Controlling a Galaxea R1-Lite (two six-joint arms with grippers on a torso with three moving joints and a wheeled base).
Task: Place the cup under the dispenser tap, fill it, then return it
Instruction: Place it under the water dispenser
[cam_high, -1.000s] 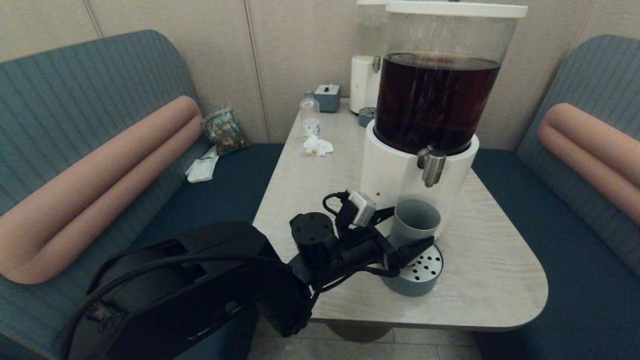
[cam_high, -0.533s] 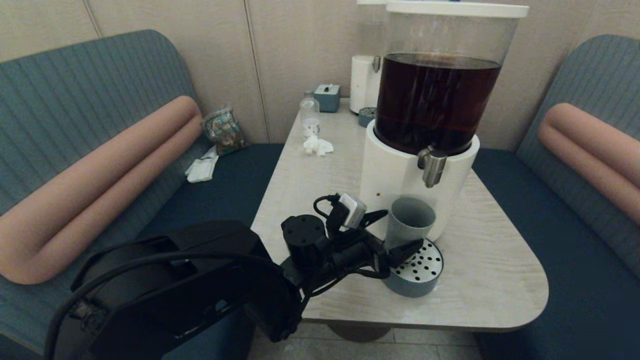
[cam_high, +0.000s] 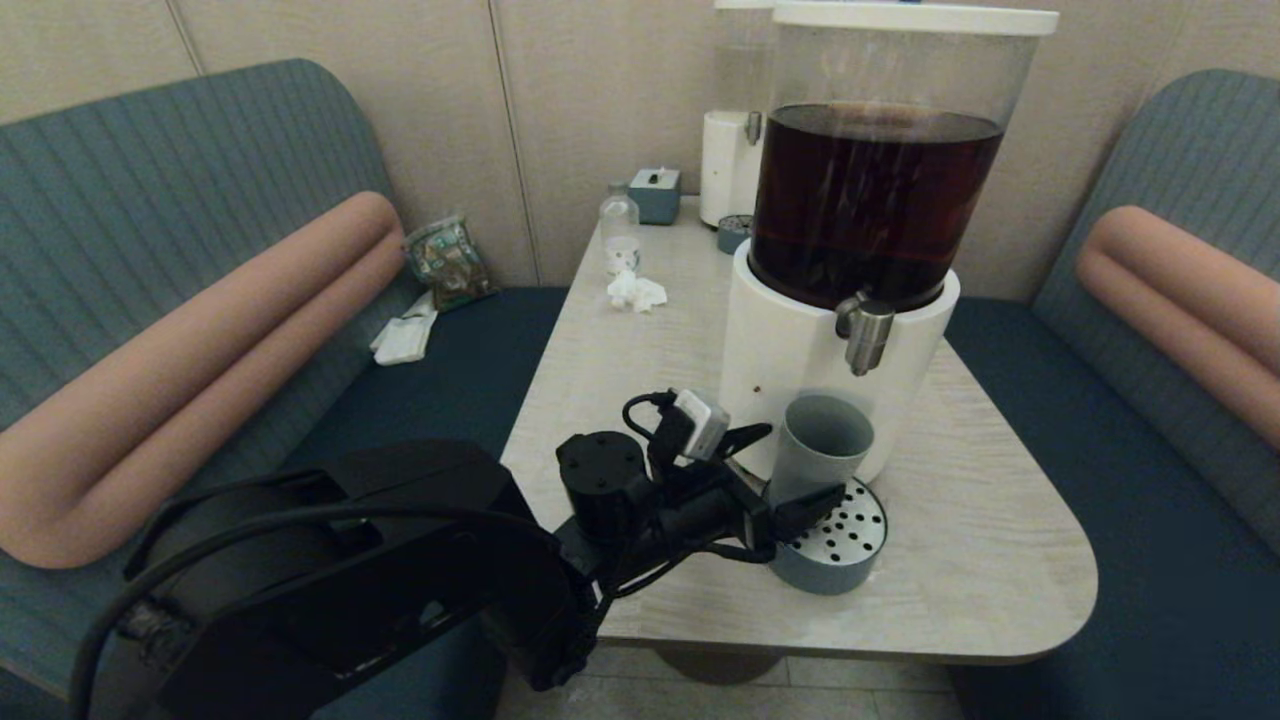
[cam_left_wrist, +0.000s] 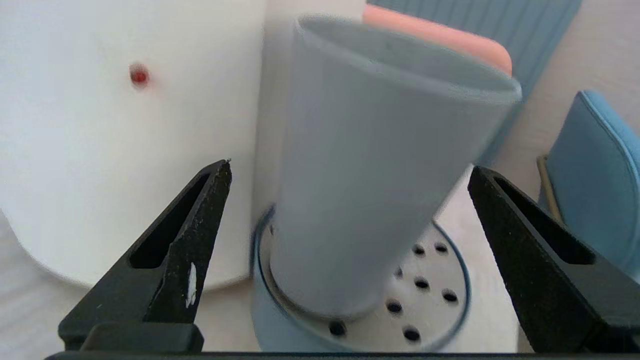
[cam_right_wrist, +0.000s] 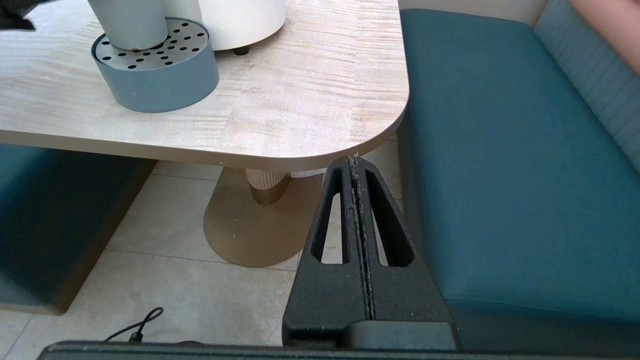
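Cup (cam_high: 822, 445) upright on drip tray (cam_high: 845, 565), directly beneath dispenser tap (cam_high: 866, 333). Left gripper (cam_high: 792, 468) jaws wide, straddling cup without contact, cup dead ahead. Right gripper (cam_right_wrist: 356, 165) jaws closed, low beside worktop (cam_high: 980, 540).

Cup (cam_high: 822, 447): plain grey-blue handleless tumbler, tapered, standing upright and open-mouthed directly below tap. Dispenser tap (cam_high: 864, 333): short brushed-steel spout, projecting downward from white base, hanging above cup.

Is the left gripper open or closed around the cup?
Open: the left gripper's fingers stand apart on both sides of the cup, touching neither.
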